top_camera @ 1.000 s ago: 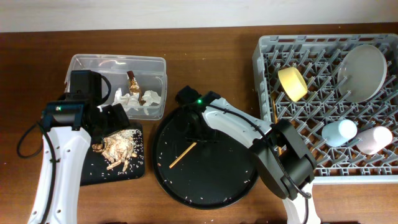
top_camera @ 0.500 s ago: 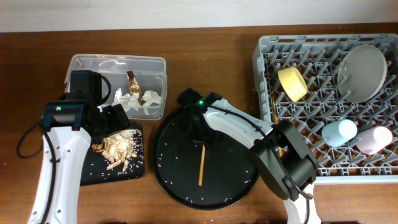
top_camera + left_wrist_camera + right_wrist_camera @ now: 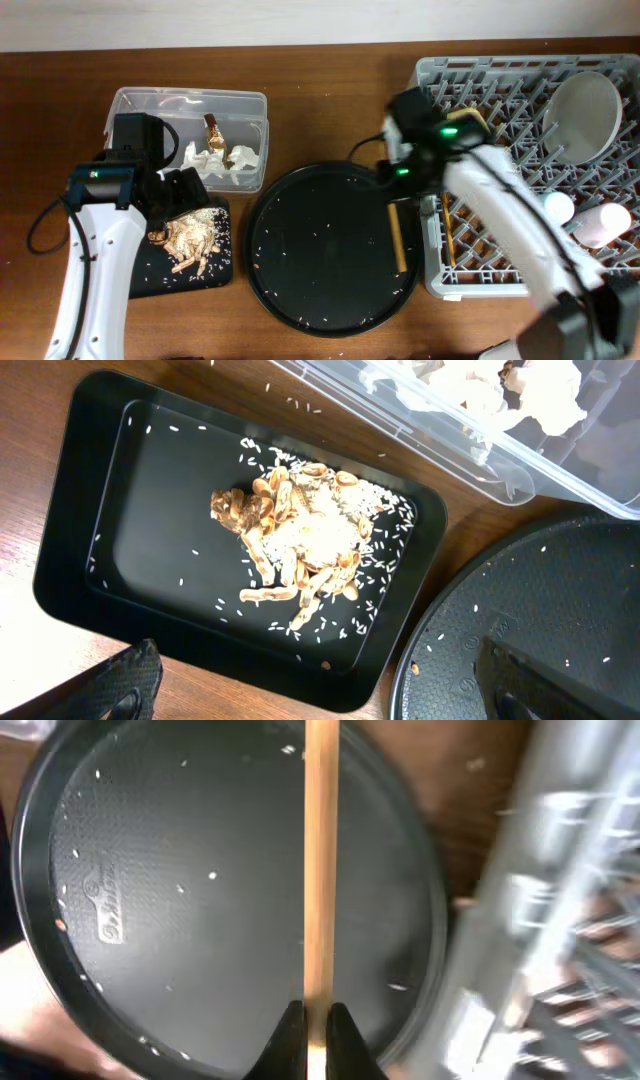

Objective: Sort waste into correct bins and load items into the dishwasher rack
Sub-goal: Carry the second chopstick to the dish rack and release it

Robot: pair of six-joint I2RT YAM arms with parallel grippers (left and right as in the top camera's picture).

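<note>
My right gripper (image 3: 315, 1015) is shut on a wooden chopstick (image 3: 320, 860). In the overhead view it (image 3: 396, 190) holds the chopstick (image 3: 398, 238) over the round tray's right edge, beside the grey dishwasher rack (image 3: 500, 68). A second chopstick (image 3: 447, 240) lies in the rack with the grey plate (image 3: 585, 115), blue cup (image 3: 558, 207) and pink cup (image 3: 610, 222). The yellow bowl (image 3: 470, 118) is mostly hidden by the arm. My left gripper (image 3: 320, 695) is open above the flat black tray (image 3: 90, 530) holding food scraps (image 3: 290, 545). The clear tub (image 3: 140, 105) holds tissues (image 3: 215, 162) and a wrapper (image 3: 213, 128).
The large round black tray (image 3: 320, 250), sprinkled with rice grains, lies between the flat tray and the rack. It also shows in the left wrist view (image 3: 540, 630) and the right wrist view (image 3: 200, 890). The rack's near wall (image 3: 560, 920) is blurred at the right.
My right arm has swung from the round tray's middle to its right edge by the rack, carrying the chopstick, which turned upright in view. The left arm has not moved.
</note>
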